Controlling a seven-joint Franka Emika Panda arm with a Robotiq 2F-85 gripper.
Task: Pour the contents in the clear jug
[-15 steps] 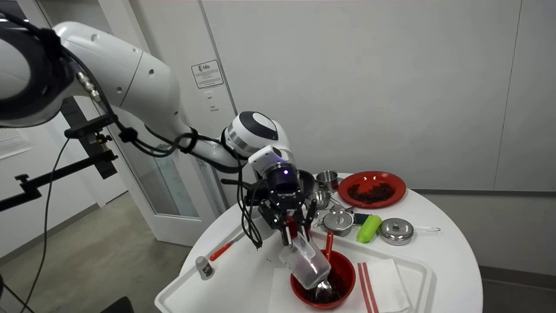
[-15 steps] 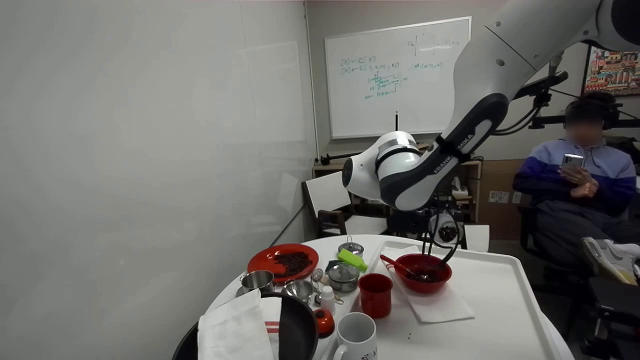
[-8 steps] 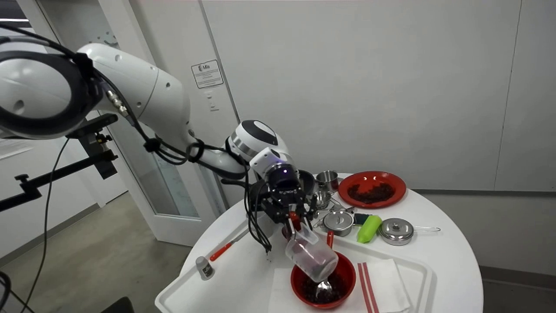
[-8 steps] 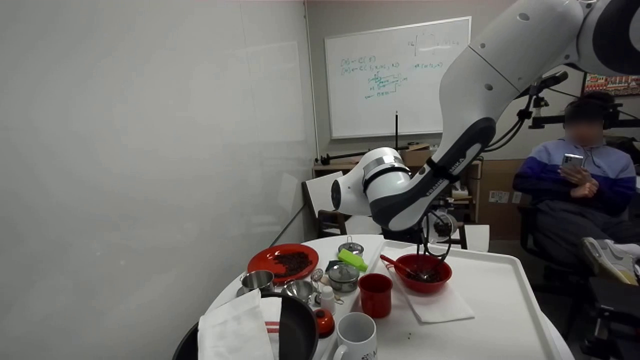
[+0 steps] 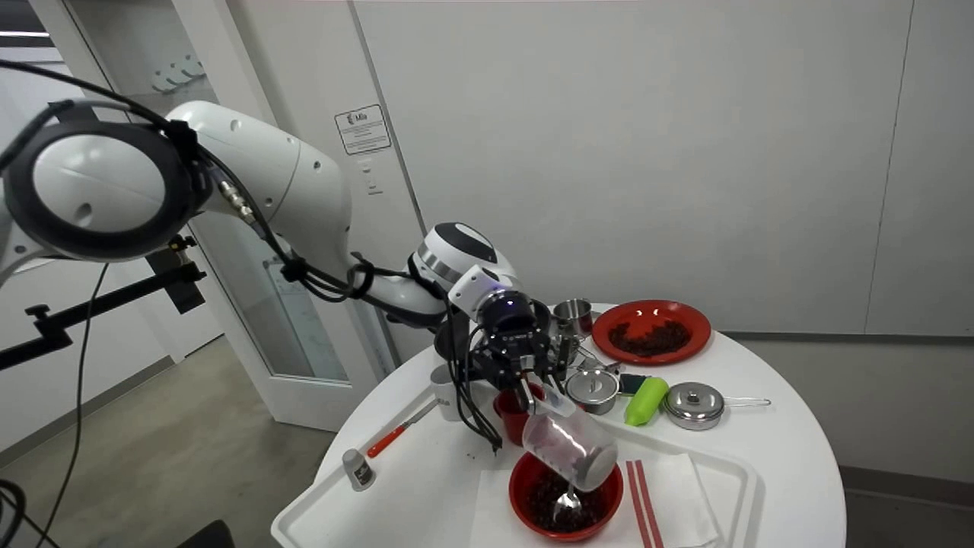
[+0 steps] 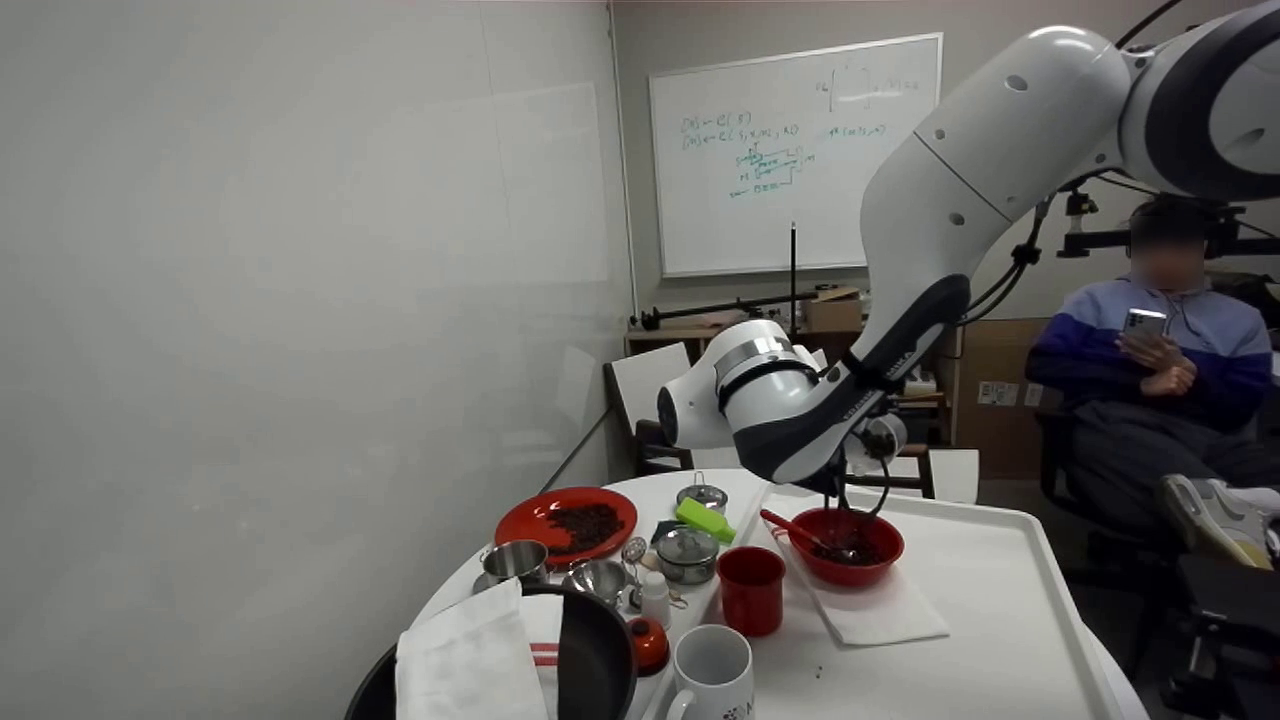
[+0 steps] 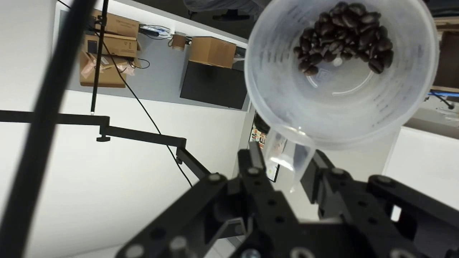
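The clear jug (image 5: 571, 447) is a small see-through vessel with a handle. It is tilted, its mouth toward my gripper and its base pointing away and down. In the wrist view the jug (image 7: 344, 111) holds dark beans (image 7: 344, 36) gathered against its base and lower wall. My gripper (image 7: 285, 161) is shut on the jug's handle; in an exterior view the gripper (image 5: 542, 387) holds it in the air. There the jug overlaps the upper right rim of the red bowl (image 5: 525, 502). In an exterior view the jug (image 6: 893, 432) shows beyond the bowl (image 6: 845, 575), partly behind cables.
The bowl holds dark contents and a spoon (image 5: 568, 502). A red cup (image 6: 752, 590) and a white mug (image 6: 712, 670) stand near it. A red plate (image 5: 609, 346) with dark bits, small pots (image 5: 694, 403) and a folded cloth (image 5: 677, 495) are around. Cables hang beside the gripper.
The gripper has come slightly higher. In the exterior views the jug has shifted right in the closer view of it and up and left in the far one, still held. The bowl has not moved.
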